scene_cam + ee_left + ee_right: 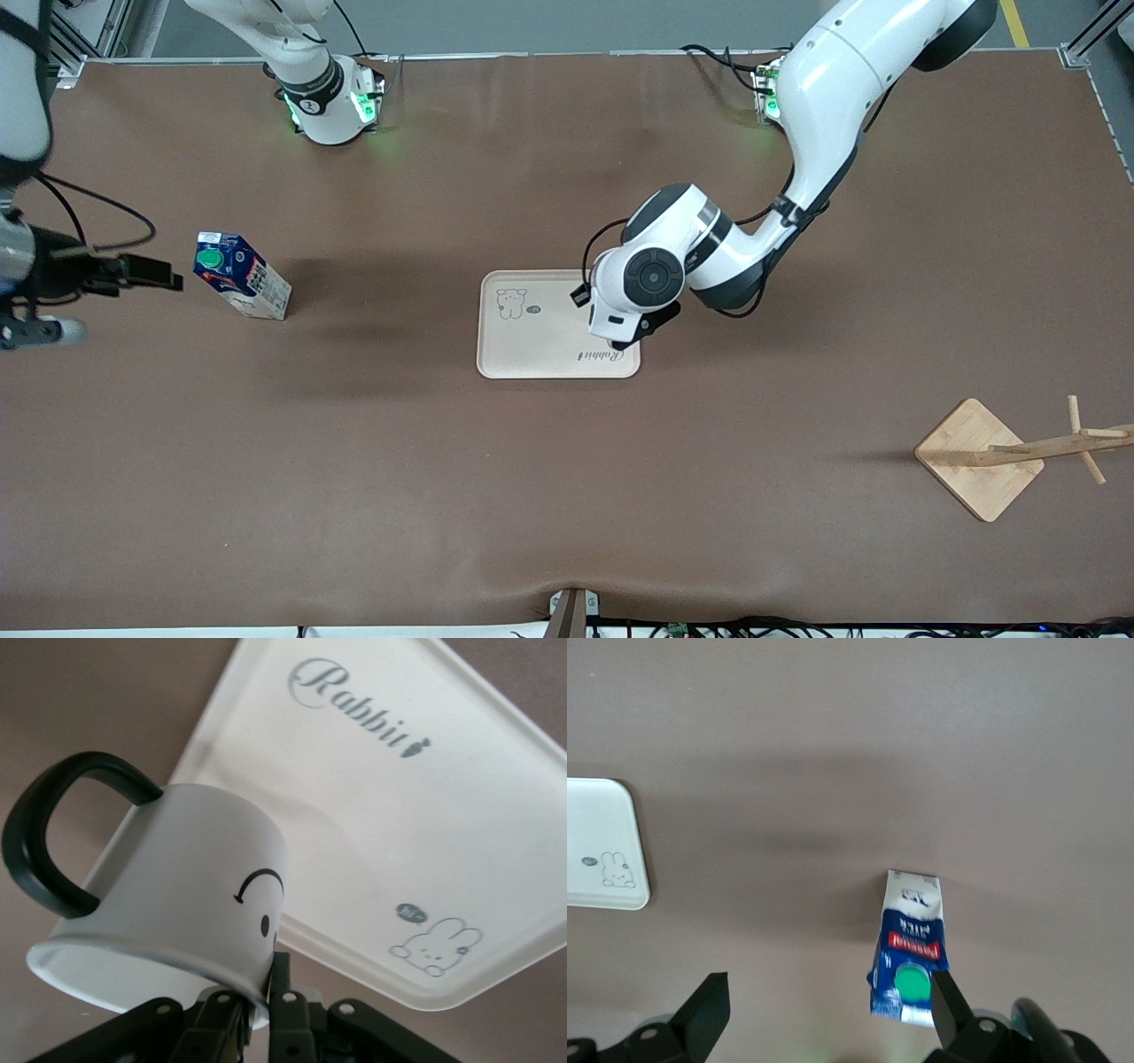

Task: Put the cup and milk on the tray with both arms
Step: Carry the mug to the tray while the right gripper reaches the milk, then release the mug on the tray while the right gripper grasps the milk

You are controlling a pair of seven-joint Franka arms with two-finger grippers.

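I see the left gripper (257, 1010) over the tray's (532, 350) corner toward the left arm's end of the table, its fingers clamped on the rim of the cup (168, 904), which it holds tilted in the air above the tray. The right gripper (824, 1014) hangs over the bare table at the right arm's end with its fingers spread wide and nothing between them. The milk (241, 275) stands on the table just beside that gripper, well apart from the tray.

The left end effector (255, 1014) is clamped on the rim of the white smiley-face cup (177, 904) — black loop handle sticking out sideways. The cup hangs tilted over the edge of the cream tray (496, 797) on the brown tabletop (97, 700).
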